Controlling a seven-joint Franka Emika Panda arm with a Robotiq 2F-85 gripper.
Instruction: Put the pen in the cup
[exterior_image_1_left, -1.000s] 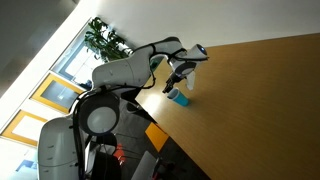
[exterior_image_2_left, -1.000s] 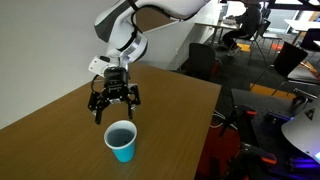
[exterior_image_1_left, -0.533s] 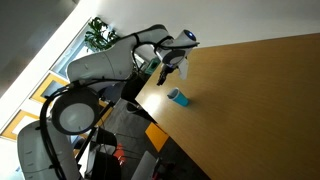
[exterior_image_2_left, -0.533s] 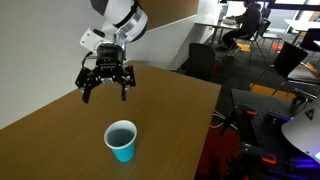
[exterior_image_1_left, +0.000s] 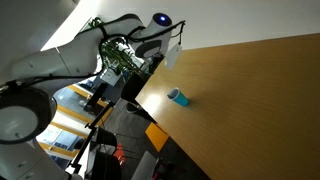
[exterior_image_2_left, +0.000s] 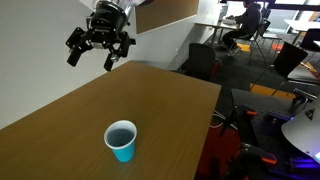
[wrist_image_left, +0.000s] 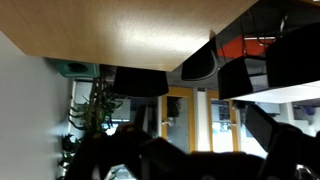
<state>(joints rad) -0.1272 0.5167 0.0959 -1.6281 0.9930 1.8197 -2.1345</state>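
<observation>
while the cup (exterior_image_2_left: 121, 139) stands on the table (exterior_image_2_left: 170, 110), the hand (exterior_image_2_left: 90, 58) hangs high, spread wide

The table (exterior_image_2_left: 170, 110) is smooth wood-look laminate with a soft sheen. The cup (exterior_image_2_left: 121, 141) looks like matt light-blue plastic. The gripper (exterior_image_2_left: 95, 55) is matt black. The arm (exterior_image_1_left: 50, 68) has glossy white shells.

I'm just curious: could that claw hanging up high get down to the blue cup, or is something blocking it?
Probably yes. The gripper hangs open, high up near the table, and the cup stands alone with nothing between them.
</observation>
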